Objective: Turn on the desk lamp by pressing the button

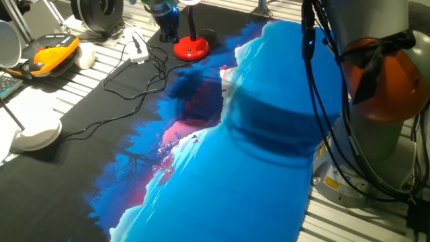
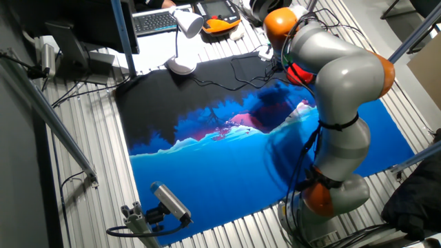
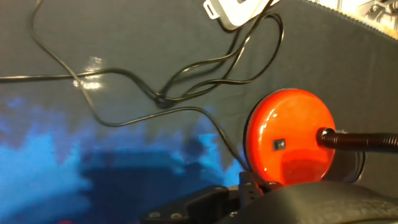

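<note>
The desk lamp stands at the back of the mat, with its glossy red domed base (image 1: pixel 191 48) and its thin dark stem (image 1: pixel 190 23) rising to a white head at the top edge. In the hand view the red base (image 3: pixel 291 137) fills the lower right, with a small dark square button (image 3: pixel 280 145) on top and the stem (image 3: pixel 360 141) running off to the right. My gripper (image 1: pixel 167 32) hangs just left of the base, well above the mat. Only its dark body (image 3: pixel 249 199) shows at the bottom of the hand view. Its fingertips are not distinguishable.
A black cable (image 3: pixel 168 93) loops across the mat left of the lamp, up to a white power strip (image 1: pixel 138 48). A white disc-based lamp (image 1: pixel 37 138) stands at the left edge. An orange-and-yellow device (image 1: pixel 57 52) lies at the back left. My arm (image 2: pixel 337 76) leans over the mat.
</note>
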Available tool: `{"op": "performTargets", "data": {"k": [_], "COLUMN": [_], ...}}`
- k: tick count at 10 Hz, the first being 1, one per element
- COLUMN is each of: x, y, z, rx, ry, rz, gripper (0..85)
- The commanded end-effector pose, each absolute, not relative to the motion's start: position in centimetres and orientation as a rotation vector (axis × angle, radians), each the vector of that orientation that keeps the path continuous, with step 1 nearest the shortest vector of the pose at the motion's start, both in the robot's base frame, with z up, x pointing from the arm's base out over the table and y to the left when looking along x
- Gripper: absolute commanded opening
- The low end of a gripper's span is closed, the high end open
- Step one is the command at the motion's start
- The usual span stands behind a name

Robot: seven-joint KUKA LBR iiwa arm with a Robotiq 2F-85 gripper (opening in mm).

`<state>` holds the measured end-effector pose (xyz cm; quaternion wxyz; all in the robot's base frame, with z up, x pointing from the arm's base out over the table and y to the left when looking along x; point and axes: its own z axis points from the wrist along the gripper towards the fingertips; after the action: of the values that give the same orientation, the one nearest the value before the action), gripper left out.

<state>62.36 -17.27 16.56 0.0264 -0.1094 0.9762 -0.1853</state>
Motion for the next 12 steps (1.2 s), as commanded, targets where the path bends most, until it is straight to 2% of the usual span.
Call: {"op": "performTargets", "data": {"k": [1, 5, 12], "x": [62.47, 62.7, 62.7], "y": [-17.89, -17.87, -17.87], "z": [16.24, 15.99, 15.99], "rx": [-0.349, -0.349, -0.181], "ry": [3.011, 3.019, 3.07], "rz": [-0.561, -0.546, -0.622], "gripper": [0.0, 0.0, 0.0]}}
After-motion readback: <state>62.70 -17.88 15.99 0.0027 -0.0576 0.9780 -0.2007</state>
